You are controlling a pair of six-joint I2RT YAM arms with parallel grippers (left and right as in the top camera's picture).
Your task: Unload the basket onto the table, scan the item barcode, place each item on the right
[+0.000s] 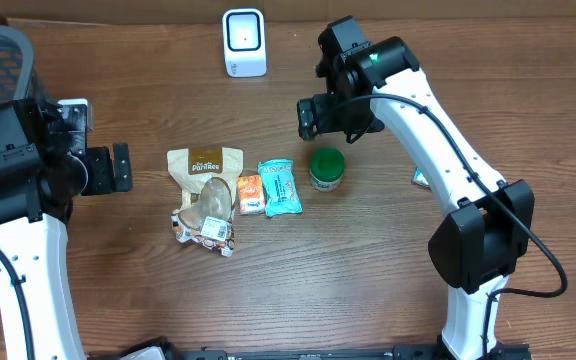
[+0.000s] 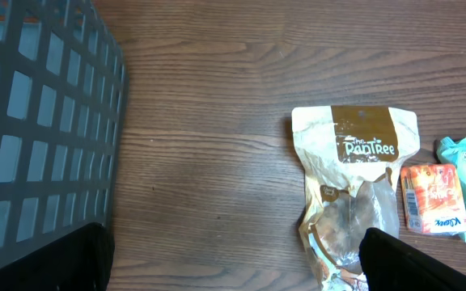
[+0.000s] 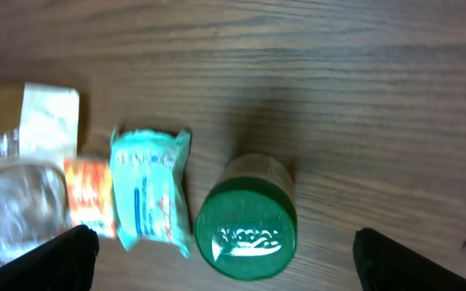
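On the bench, a green-lidded jar stands upright beside snack packets, just below the right tool, whose fingers are spread apart and empty. The left tool is likewise spread and holds nothing. The scanner stands well apart, so picking up and scanning both seem left to do.

A brown wood-grain surface fills nearly the whole scene, its grain running from side to side. The light is soft and even, leaving a pale sheen on the boards and only faint shadows. At the left edge stands a dark basket with grid walls. Along the far edge of the overhead view runs a lighter tan strip; what it is cannot be told.
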